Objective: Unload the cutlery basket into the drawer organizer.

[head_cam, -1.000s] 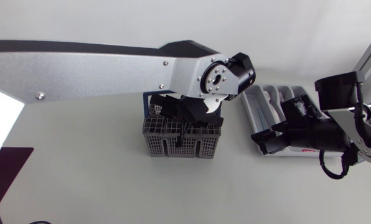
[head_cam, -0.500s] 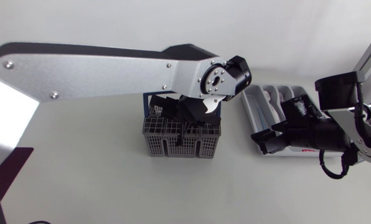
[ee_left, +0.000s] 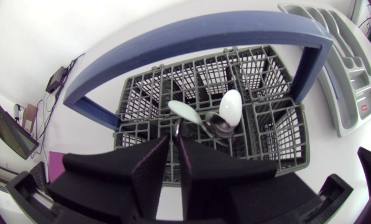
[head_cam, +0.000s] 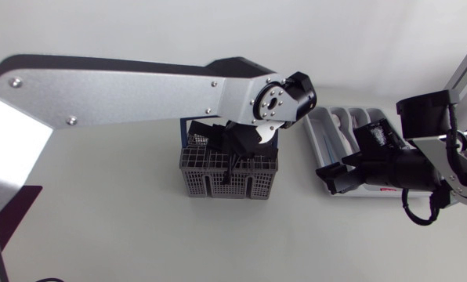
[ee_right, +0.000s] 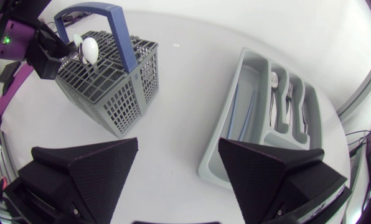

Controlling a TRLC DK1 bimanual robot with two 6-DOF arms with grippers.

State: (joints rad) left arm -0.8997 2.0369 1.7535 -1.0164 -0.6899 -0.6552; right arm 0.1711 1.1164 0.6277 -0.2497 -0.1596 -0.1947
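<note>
Over the single basket (ee_left: 279, 155), left claw (ee_left: 175, 142) pinches one metal utensil of several; right claw (ee_right: 178, 146) gapes

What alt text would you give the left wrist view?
A black pincer pinches a metal utensil beside a pale green spoon standing in a grey cutlery basket with a blue handle. A white spoon stands beside it.

Left hand (ee_left: 174, 148) closed, right hand (ee_right: 178, 148) wide.
</note>
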